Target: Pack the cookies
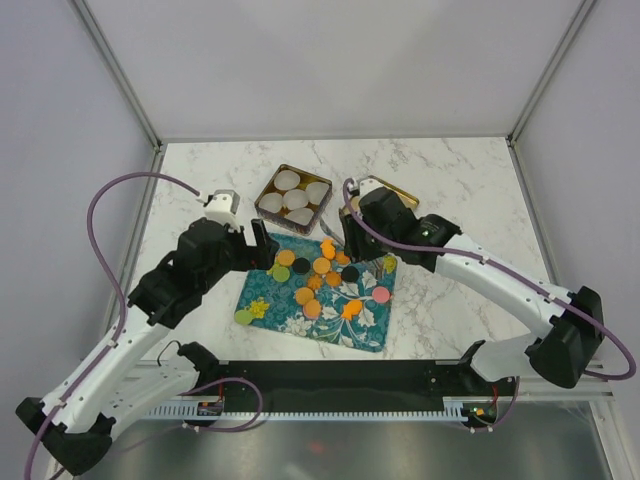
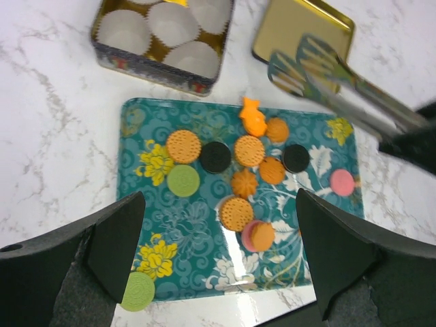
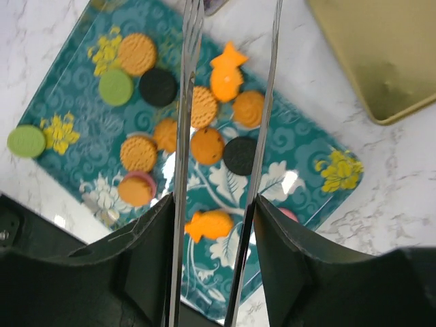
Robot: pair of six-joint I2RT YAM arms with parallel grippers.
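- Marble surface (image 1: 450, 180) fills the middle of the top view.
- Teal floral tray (image 1: 290, 320) lies at centre frame.
- Square tin (image 2: 153, 67) holding white paper cups (image 2: 174, 20) sits above the tray's upper left, with the gold lid (image 2: 300, 34) at upper right.
- Left claw (image 2: 218, 225) hangs wide, holding nothing.
- Right claw (image 3: 212, 208) grips metal tongs (image 2: 347, 95), blades apart.
- Cookies (image 2: 249, 150) lie scattered on the tray, one green at its lower-left corner.

Two white-and-black arms with purple cables
Rising from the black base rail (image 1: 330, 385), the left arm (image 1: 120, 350) and right arm (image 1: 500, 275) have white links, black joints and a looping purple cable (image 1: 91, 220) each.
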